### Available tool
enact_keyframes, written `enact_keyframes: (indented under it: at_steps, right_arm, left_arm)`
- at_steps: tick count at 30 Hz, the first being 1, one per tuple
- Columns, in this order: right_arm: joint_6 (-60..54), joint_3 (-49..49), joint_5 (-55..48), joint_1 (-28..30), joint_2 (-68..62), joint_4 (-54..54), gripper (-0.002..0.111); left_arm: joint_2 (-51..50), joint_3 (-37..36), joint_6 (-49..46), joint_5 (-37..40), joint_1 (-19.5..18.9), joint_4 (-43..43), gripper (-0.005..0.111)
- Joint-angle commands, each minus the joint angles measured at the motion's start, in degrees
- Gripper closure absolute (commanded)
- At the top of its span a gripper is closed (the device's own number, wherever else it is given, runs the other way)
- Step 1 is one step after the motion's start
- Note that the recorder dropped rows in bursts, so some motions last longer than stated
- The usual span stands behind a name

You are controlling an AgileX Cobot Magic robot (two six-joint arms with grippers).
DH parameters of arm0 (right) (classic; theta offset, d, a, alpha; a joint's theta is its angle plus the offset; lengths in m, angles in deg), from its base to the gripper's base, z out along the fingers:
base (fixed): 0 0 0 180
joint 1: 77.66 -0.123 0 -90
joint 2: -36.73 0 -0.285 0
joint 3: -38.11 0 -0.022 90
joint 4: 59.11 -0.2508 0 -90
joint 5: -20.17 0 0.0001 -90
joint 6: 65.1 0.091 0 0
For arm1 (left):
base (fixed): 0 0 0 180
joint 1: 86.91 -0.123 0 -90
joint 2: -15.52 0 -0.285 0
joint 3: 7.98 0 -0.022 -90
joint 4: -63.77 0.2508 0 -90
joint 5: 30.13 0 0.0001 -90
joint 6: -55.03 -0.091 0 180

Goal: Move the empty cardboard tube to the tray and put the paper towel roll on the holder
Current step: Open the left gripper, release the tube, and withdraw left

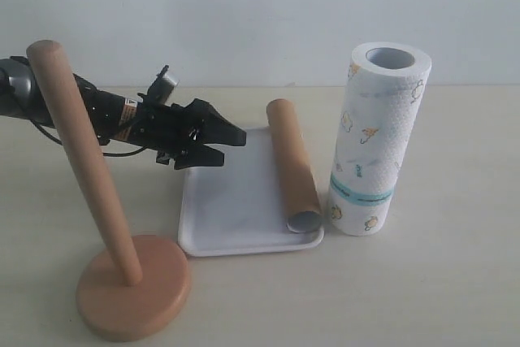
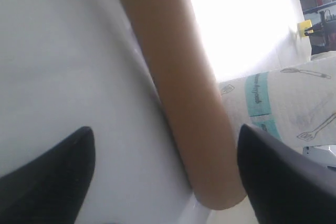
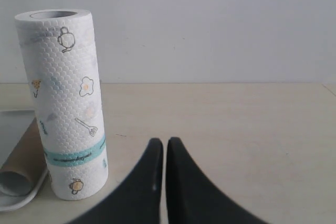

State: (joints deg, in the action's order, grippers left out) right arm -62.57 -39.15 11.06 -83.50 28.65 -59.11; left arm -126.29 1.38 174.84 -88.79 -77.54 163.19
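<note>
Holder [image 1: 96, 188] stands far left; the left gripper [image 1: 234, 150] hangs over the tray [image 1: 227, 209], jaws wide, holding nothing; the tube [image 1: 294, 168] lies along the tray's right side. Just right of that the roll [image 1: 374, 144] stands upright, axis vertical, well apart from the holder. The right gripper [image 3: 164, 141], pinched almost together and empty, looks the farther.

Matt brown cardboard tube [image 1: 294, 164]; smooth white plastic-looking tray [image 1: 231, 213]; embossed paper towel roll [image 1: 374, 144]; smooth, matt wooden holder [image 1: 134, 290]
</note>
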Motion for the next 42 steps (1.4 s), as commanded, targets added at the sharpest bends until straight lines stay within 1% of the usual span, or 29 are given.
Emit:
enact_keyframes:
  at_steps: [1,11,16,19,25,28,29,31,32,35,40,42]
  right_arm:
    - [0.0,0.0,0.6,0.2,0.3,0.3,0.106]
    - [0.0,0.0,0.6,0.2,0.3,0.3,0.106]
    - [0.0,0.0,0.6,0.2,0.3,0.3,0.106]
    - [0.0,0.0,0.6,0.2,0.3,0.3,0.106]
    - [0.0,0.0,0.6,0.2,0.3,0.3,0.106]
    - [0.0,0.0,0.6,0.2,0.3,0.3,0.106]
    - [0.0,0.0,0.6,0.2,0.3,0.3,0.106]
    - [0.0,0.0,0.6,0.2,0.3,0.3,0.106]
    - [0.0,0.0,0.6,0.2,0.3,0.3,0.106]
    - [0.0,0.0,0.6,0.2,0.3,0.3,0.106]
    - [0.0,0.0,0.6,0.2,0.3,0.3,0.106]
    - [0.0,0.0,0.6,0.2,0.3,0.3,0.106]
  left_arm:
    - [-0.4,0.3,0.4,0.6,0.5,0.2,0.036]
    - [-0.4,0.4,0.4,-0.2,0.5,0.2,0.036]
    - [0.9,0.5,0.4,-0.7,-0.2,0.2,0.036]
    - [2.9,0.8,0.4,-2.5,-1.3,0.5,0.036]
    - [7.8,1.6,0.4,-8.9,-5.0,0.5,0.038]
    - [11.1,1.6,0.4,-11.3,-7.2,0.5,0.05]
    - [12.3,1.6,0.4,-11.3,-8.4,0.5,0.057]
    - [14.5,1.6,0.4,-11.3,-10.2,0.5,0.069]
    - [15.8,1.6,0.4,-11.3,-11.3,0.5,0.078]
    - [19.2,0.5,0.4,-11.3,-14.4,0.5,0.101]
    - [25.7,-1.7,0.4,-11.3,-17.8,0.5,0.103]
    - [29.0,-2.8,0.4,-11.3,-18.3,0.5,0.103]
